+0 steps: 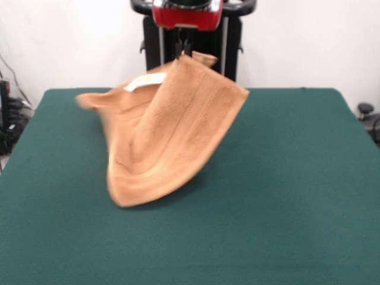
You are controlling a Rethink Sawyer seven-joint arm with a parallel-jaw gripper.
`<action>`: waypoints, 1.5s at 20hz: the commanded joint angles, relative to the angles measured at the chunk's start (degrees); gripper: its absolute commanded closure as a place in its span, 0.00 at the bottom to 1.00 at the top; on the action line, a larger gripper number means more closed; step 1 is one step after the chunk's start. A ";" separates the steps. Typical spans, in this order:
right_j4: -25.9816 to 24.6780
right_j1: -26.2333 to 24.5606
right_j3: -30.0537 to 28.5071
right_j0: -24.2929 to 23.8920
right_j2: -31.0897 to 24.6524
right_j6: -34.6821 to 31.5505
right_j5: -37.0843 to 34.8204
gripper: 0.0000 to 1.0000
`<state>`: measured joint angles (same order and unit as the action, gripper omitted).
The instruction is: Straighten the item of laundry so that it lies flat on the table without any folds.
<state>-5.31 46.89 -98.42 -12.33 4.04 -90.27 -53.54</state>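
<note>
White wall fills the background, with my black pedestal (191, 41) standing at the far side, centred behind a large rectangular table with a dark green felt-like top (297, 178) that spreads across nearly the whole scene. Dark cables and equipment (12, 113) crowd the left edge beyond the table, and a small black object (366, 110) sits past its far right corner.

I come down from above: my red and black wrist housing (187, 13) sits at the top centre, and below it my claw (183, 48) shows as thin dark tips. These tips are clenched on the top edge of the small orange-tan terry hand towel (166, 136), as far as I can judge, since the cloth hides the contact.

Lifted by that pinched edge, the towel hangs in a slanted, tent-like shape over the far middle of the table, slightly left of centre. One corner sticks out to the left, blurred. A small white tag loop (144, 82) lies on the upper fold near that side. Woven border bands run as curved ridges down the front face. A rounded lower corner reaches toward the near side and hangs above the green surface. Folds run through the cloth, so it is not flat.
</note>
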 commanded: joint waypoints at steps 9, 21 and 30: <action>4.00 0.75 -3.32 2.44 0.10 -13.38 -6.10 1.00; 5.49 -3.79 -6.07 2.37 -0.26 -14.83 3.84 1.00; 6.01 -4.04 -7.57 2.68 -0.15 -14.80 6.60 1.00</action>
<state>-1.71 48.62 -99.56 -11.37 5.06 -90.27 -51.27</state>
